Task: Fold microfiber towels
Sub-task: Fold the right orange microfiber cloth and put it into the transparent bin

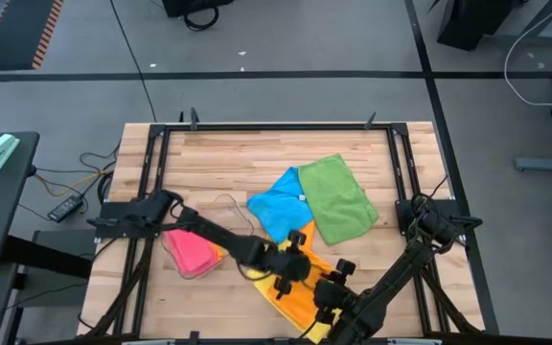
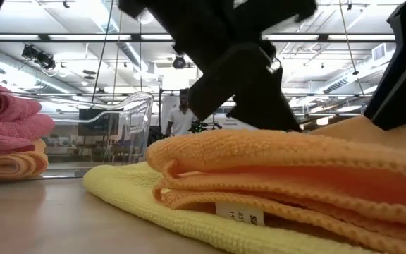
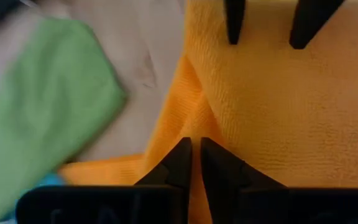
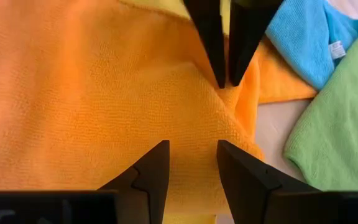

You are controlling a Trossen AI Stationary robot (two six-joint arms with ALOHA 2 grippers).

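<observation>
A white label [image 2: 240, 213] on the orange towel [image 2: 294, 166] shows unreadable print.

Overhead view: we see both arms reaching inward to meet near the table's front centre. The left arm runs from its base at the left edge diagonally toward the middle; its left gripper [image 1: 293, 269] points downward, fingers [image 3: 180, 163] pressed nearly together, only a thin slit between them. The right arm extends from the right edge toward the front; its right gripper [image 1: 329, 294] sits just beside the left one, fingers [image 4: 156, 169] parted with a clear gap.
</observation>
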